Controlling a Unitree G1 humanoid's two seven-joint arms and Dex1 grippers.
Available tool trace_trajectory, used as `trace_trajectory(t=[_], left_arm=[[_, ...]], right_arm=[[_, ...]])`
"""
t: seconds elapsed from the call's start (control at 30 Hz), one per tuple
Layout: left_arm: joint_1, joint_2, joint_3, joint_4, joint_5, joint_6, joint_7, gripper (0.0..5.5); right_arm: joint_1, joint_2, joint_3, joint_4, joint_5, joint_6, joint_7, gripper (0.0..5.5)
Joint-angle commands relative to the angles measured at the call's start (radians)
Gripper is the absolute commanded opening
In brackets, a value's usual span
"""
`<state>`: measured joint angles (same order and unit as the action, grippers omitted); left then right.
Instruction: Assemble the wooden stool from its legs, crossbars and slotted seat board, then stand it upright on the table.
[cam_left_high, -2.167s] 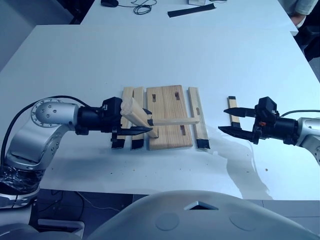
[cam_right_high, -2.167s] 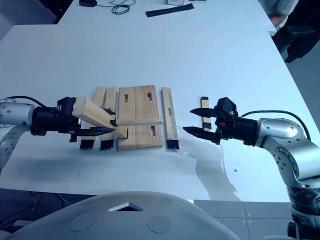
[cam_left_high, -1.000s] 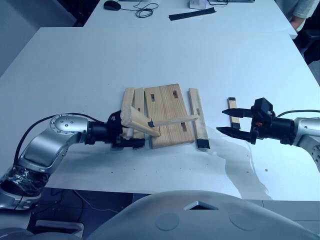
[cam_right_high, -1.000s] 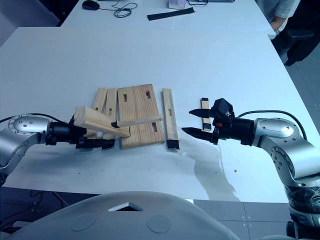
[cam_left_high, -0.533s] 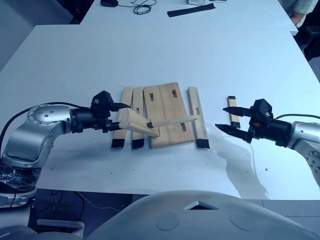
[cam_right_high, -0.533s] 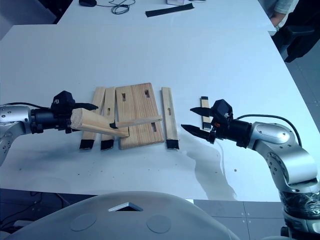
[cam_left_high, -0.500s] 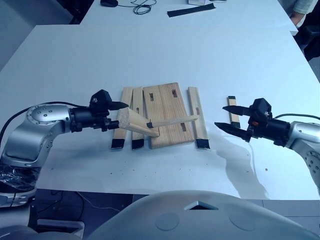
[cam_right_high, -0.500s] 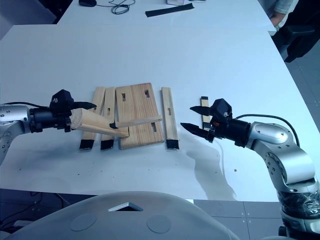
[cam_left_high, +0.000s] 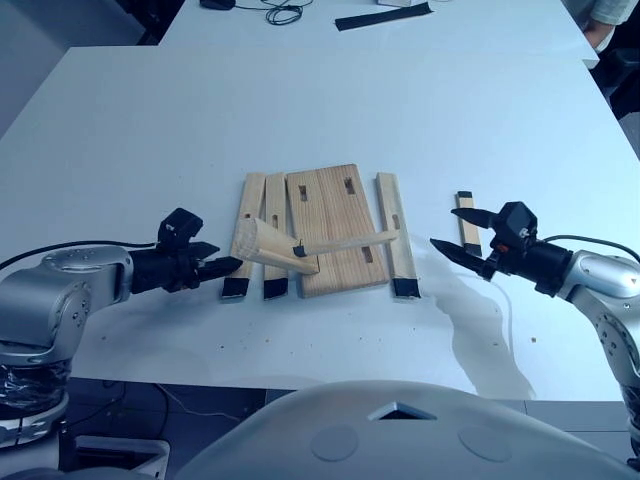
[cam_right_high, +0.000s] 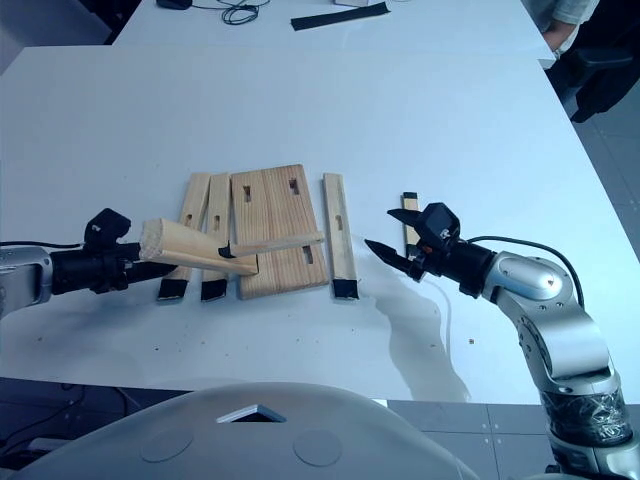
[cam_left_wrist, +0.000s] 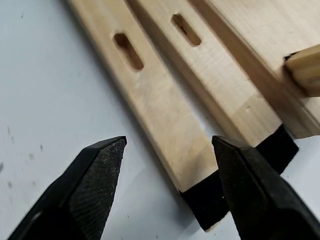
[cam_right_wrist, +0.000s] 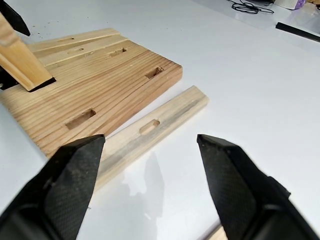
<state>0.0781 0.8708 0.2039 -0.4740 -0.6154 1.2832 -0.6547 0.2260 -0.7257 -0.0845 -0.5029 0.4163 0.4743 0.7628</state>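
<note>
The slotted seat board (cam_left_high: 340, 205) lies flat mid-table, with two legs (cam_left_high: 248, 200) beside it on the left and one leg (cam_left_high: 398, 255) on the right. A fourth leg (cam_left_high: 268, 250) leans tilted over the board's front left corner. A crossbar (cam_left_high: 350, 241) is plugged into it and reaches right onto the right-hand leg. A short crossbar (cam_left_high: 466, 222) lies further right. My left gripper (cam_left_high: 228, 265) is open and empty, its fingers either side of the leftmost leg's black-capped end (cam_left_wrist: 200, 200). My right gripper (cam_left_high: 450, 228) is open beside the short crossbar, facing the right-hand leg (cam_right_wrist: 150, 127).
A black strip (cam_left_high: 383, 17) and cables (cam_left_high: 280, 12) lie on the far table. White table (cam_left_high: 150, 130) stretches wide to the left and behind the parts. The table's front edge runs close below both grippers.
My left gripper let go of the leg with its crossbar, which now rests tilted on the board. It then drew back to the legs' capped ends. The right gripper edged left.
</note>
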Motion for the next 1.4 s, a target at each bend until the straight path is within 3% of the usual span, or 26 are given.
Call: trace_trajectory(t=[0.03,0.23,0.57,0.8,1.07,1.4], left_arm=[[-0.054,-0.060,0.000,-0.049,-0.010,0.100,0.083,3.20],[-0.063,-0.086,-0.010,-0.091,-0.012,0.160,0.120,3.20],[0.065,-0.019,-0.067,-0.053,0.070,0.103,0.146,3.20],[-0.064,-0.012,-0.131,0.163,0.145,-0.024,0.146,3.20],[-0.070,-0.061,-0.163,0.231,0.163,-0.080,0.137,3.20],[-0.080,-0.142,-0.115,0.267,0.136,-0.103,0.127,2.01]], right_arm=[[0.006,0.007,0.010,-0.010,-0.025,-0.017,-0.014,3.40],[0.014,0.013,0.018,-0.012,-0.042,-0.023,-0.014,3.40],[0.038,0.032,0.024,-0.021,-0.052,-0.029,-0.032,3.40],[0.039,0.046,0.032,-0.015,-0.067,-0.032,-0.050,3.40],[0.004,0.036,0.042,0.011,-0.076,-0.037,-0.032,3.40],[-0.032,0.034,0.044,0.039,-0.083,-0.041,-0.020,3.40]])
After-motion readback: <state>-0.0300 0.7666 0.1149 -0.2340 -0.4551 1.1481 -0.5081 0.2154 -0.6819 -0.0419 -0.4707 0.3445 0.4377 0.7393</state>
